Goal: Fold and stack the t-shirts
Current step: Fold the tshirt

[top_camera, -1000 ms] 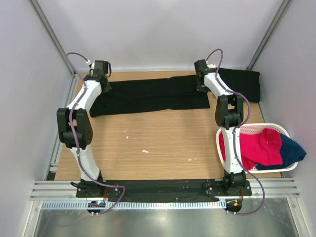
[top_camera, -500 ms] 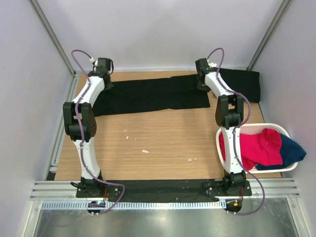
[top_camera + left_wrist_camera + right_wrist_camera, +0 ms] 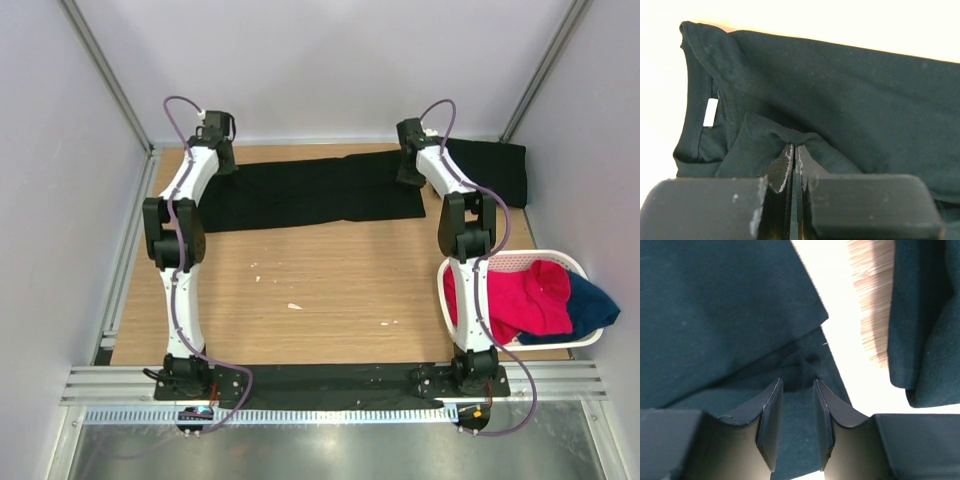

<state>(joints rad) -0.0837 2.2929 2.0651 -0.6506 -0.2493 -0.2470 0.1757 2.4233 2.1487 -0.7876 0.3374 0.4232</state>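
A black t-shirt (image 3: 310, 195) lies folded into a long strip across the back of the table. My left gripper (image 3: 222, 165) is at its left end, shut on a pinched fold of the cloth (image 3: 790, 140) beside the collar with its white label (image 3: 710, 112). My right gripper (image 3: 408, 178) is at the strip's right end. Its jaws (image 3: 797, 390) stand a little apart with the black cloth (image 3: 715, 315) lying beneath them and nothing held between them. A second black t-shirt (image 3: 490, 170) lies folded at the back right, and its edge shows in the right wrist view (image 3: 930, 315).
A white oval basket (image 3: 510, 260) at the right edge holds red cloth (image 3: 520, 300) and dark blue cloth (image 3: 590, 305). Walls and frame posts close in the back and both sides. Bare wooden tabletop (image 3: 320, 290) spreads in front of the shirt.
My left arm has swung toward the back and to the right, drawing the shirt's left end with it and straightening the strip. The right arm has barely moved.
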